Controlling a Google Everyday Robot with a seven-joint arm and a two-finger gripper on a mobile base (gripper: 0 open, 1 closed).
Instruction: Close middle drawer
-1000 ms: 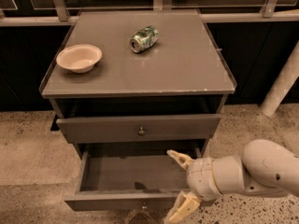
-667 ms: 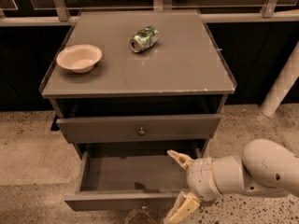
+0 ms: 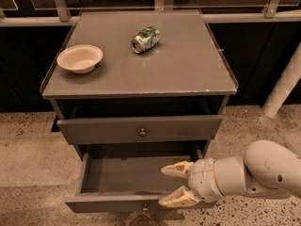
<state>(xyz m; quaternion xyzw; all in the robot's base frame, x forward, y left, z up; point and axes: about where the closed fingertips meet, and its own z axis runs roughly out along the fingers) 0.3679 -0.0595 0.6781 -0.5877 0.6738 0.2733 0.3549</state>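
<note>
The middle drawer is pulled out of the grey cabinet, showing its shallow, empty grey box. Its front panel faces me at the bottom of the view, with the small knob just visible. My gripper is at the drawer's front right and is open. Its upper finger hovers over the drawer's inside. Its lower finger lies at the top edge of the front panel. It holds nothing.
The drawer above is nearly shut, with a round knob. On the cabinet top are a pale bowl at the left and a green can on its side. A white post stands at the right. The floor is speckled.
The two fingers have come closer together at the drawer's front right. The drawer, bowl and can have not moved.
</note>
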